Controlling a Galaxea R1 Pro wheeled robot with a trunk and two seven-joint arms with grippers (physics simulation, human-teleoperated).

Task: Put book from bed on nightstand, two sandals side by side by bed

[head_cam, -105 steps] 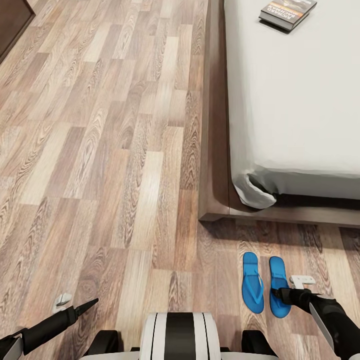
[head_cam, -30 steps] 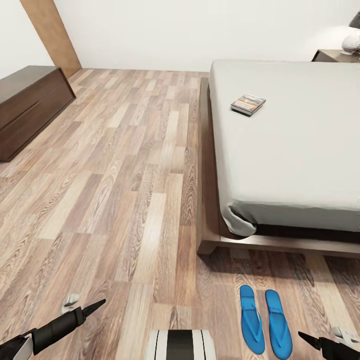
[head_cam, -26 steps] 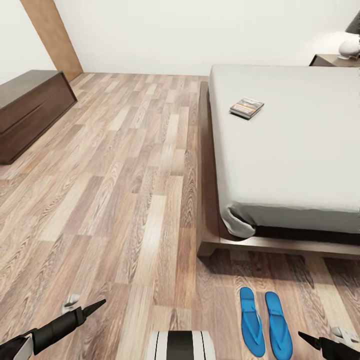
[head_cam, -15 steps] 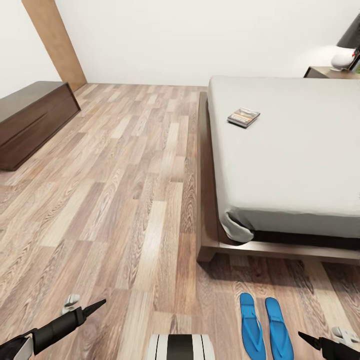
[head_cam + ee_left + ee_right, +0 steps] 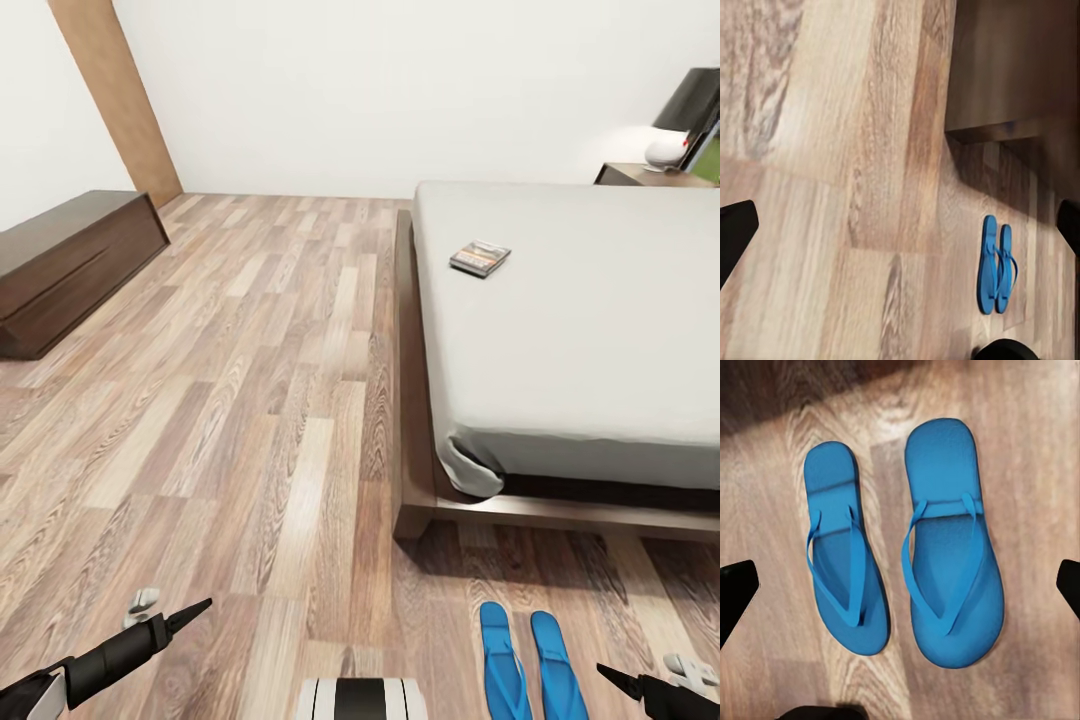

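While the robot looks down at the room, this is how things lie:
Bed (image 5: pixel 600 330): big, with a pale top and a dark wood frame, on the wood floor (image 5: pixel 230 400).
Book (image 5: pixel 480 258): lying flat on the bed, near its left edge.
Sandals (image 5: pixel 907 547): two blue ones side by side on the floor, just past the foot of the bed.
Nightstand (image 5: pixel 650 175): at the far right corner of the bed, with a black-shaded lamp (image 5: pixel 667 150) on it.
Dresser (image 5: pixel 70 265): well apart from the bed, by the left wall.
Left gripper (image 5: pixel 900 225): fingers apart, holding nothing.
Right gripper (image 5: pixel 900 585): fingers apart, above the sandals, holding nothing.

Home bedroom, bed (image 5: pixel 580 330), nightstand (image 5: pixel 640 175)
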